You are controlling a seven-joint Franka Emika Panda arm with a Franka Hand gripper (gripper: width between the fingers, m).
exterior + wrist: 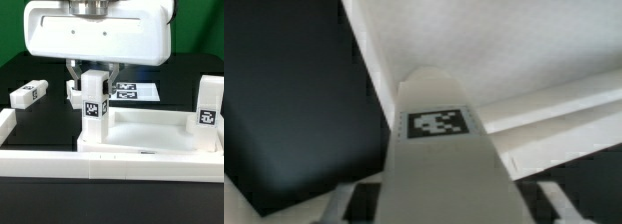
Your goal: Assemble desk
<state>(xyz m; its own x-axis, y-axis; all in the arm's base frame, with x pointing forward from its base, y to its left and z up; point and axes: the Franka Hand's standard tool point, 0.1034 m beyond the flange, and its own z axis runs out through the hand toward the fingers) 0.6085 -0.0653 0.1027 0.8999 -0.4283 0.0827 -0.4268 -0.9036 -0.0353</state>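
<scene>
midway through the desk build, the robot's two-finger gripper [93,70] was clamped on the upper end of a short square white leg with a black-and-white tag [95,108], holding it upright at a near corner of the large white plastic tray-like desk top with its raised rim [150,158]. a second tagged white leg [207,112] stood upright at another corner of the desk top. a third [28,94] lay loose on the black table [50,112] just off the top's edge, and the flat white marker board [135,90] lay behind the top. the step in hand appeared to be seating the held leg in its corner socket; whether it had bottomed out could not be told. the next move likely called for keeping the leg plumb, working it fully home, then letting go and fetching the loose leg.
</scene>
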